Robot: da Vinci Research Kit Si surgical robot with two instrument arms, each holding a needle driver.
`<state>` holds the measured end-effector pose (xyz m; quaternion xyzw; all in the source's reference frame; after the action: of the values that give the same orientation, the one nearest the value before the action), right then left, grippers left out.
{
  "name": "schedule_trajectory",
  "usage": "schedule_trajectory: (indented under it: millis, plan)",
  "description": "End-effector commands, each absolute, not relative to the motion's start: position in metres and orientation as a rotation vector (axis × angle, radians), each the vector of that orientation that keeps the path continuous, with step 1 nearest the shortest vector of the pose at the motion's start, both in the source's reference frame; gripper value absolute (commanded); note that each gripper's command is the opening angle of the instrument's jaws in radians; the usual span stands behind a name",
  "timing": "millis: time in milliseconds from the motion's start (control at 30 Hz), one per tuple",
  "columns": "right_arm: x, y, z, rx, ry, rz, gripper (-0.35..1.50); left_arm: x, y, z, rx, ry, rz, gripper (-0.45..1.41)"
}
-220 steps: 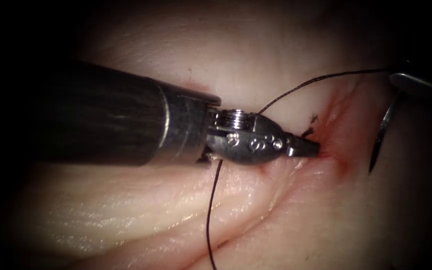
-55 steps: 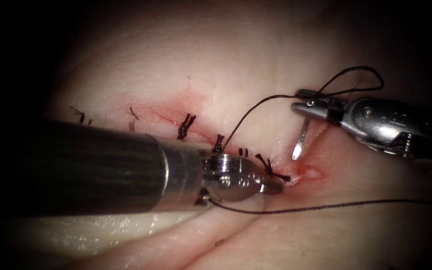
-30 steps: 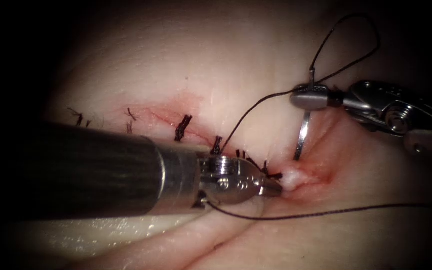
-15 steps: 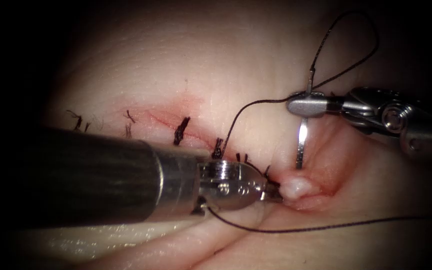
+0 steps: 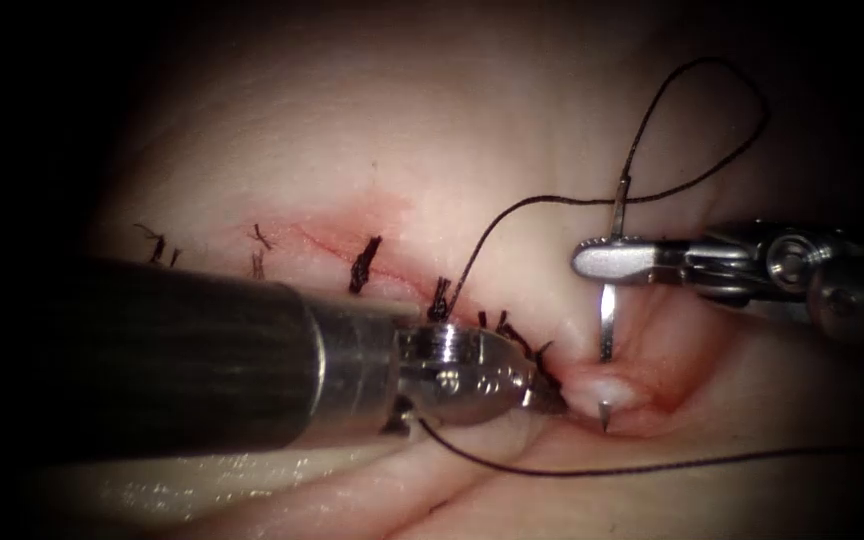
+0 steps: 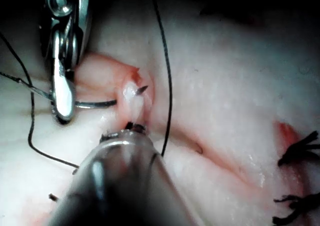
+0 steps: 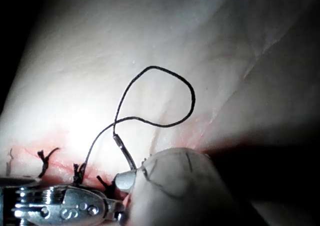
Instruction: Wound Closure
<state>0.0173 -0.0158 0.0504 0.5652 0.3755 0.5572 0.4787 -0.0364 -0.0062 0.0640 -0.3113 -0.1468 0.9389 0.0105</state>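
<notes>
Needle [image 5: 607, 325] — passing through the raised lip of tissue [image 5: 592, 390] at the open right end of the cut [image 5: 642, 400], tip showing beyond the lip [image 6: 142, 89]. Right tool [image 5: 612, 262] — jaws pressed together on the needle near its thread end. Left tool [image 5: 542, 395] — jaws pinching the tissue lip beside the needle. Thread [image 5: 692, 130] — looping above the right tool, another strand lying across the tissue below. Stitches [image 5: 364, 262] sitting along the cut to the left.

glossy metal pincer [image 5: 550, 400], shiny steel needle [image 5: 607, 320], moist tissue [image 5: 472, 130]
</notes>
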Motion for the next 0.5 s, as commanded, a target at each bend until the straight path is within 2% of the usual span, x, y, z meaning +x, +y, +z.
schedule_trajectory:
  millis: [33, 333, 400, 433, 500]
  plan:
    - [0.0181, -0.0150, 0.0510, 1.412, 0.898, 1.384, -0.35, -0.0370, -0.0061, 0.0645, -0.976, -0.455, 2.928, -0.01]
    - [0.0185, -0.0160, 0.0497, 1.539, 0.878, 1.392, -0.35, -0.0369, -0.0058, 0.0643, -0.976, -0.450, 2.925, -0.01]
    - [0.0184, -0.0152, 0.0495, 1.499, 0.977, 1.394, -0.35, -0.0369, -0.0058, 0.0642, -0.980, -0.449, 2.923, 0.00]
    - [0.0184, -0.0146, 0.0495, 1.481, 1.039, 1.389, -0.25, -0.0369, -0.0058, 0.0642, -0.980, -0.450, 2.922, 0.00]
    - [0.0180, -0.0133, 0.0495, 1.397, 1.152, 1.374, 0.66, -0.0369, -0.0057, 0.0641, -0.982, -0.446, 2.920, 0.00]
